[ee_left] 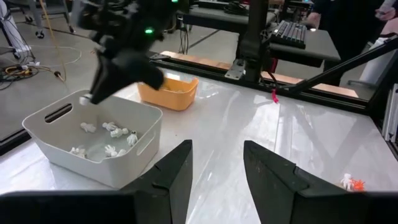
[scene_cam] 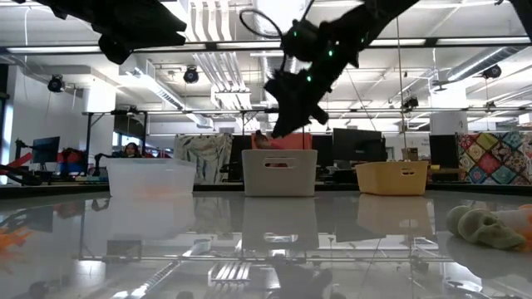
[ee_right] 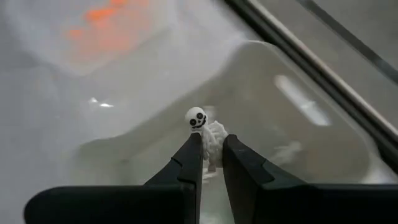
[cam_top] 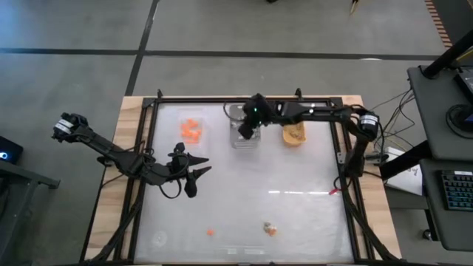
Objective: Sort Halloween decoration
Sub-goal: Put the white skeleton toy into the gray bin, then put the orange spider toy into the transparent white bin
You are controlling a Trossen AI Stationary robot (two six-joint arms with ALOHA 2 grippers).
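Right gripper (ee_right: 211, 155) is pinched down on a little white skeleton figure (ee_right: 205, 127), hanging over the grey tray (cam_top: 244, 137) at the middle of the table's far edge. That tray already has several white skeletons (ee_left: 111, 130) in it. Clear tray (cam_top: 191, 129) with orange bits sits to its left, orange-yellow tray (cam_top: 294, 134) to its right. Left gripper (ee_left: 214, 168) hovers near the left edge, fingers partly apart, holding nothing. A couple of trinkets (cam_top: 270, 229) lie by the near edge.

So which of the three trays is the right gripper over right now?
The grey tray in the middle. The right gripper hangs over it, shut on a white skeleton; the clear tray and orange-yellow tray flank it.
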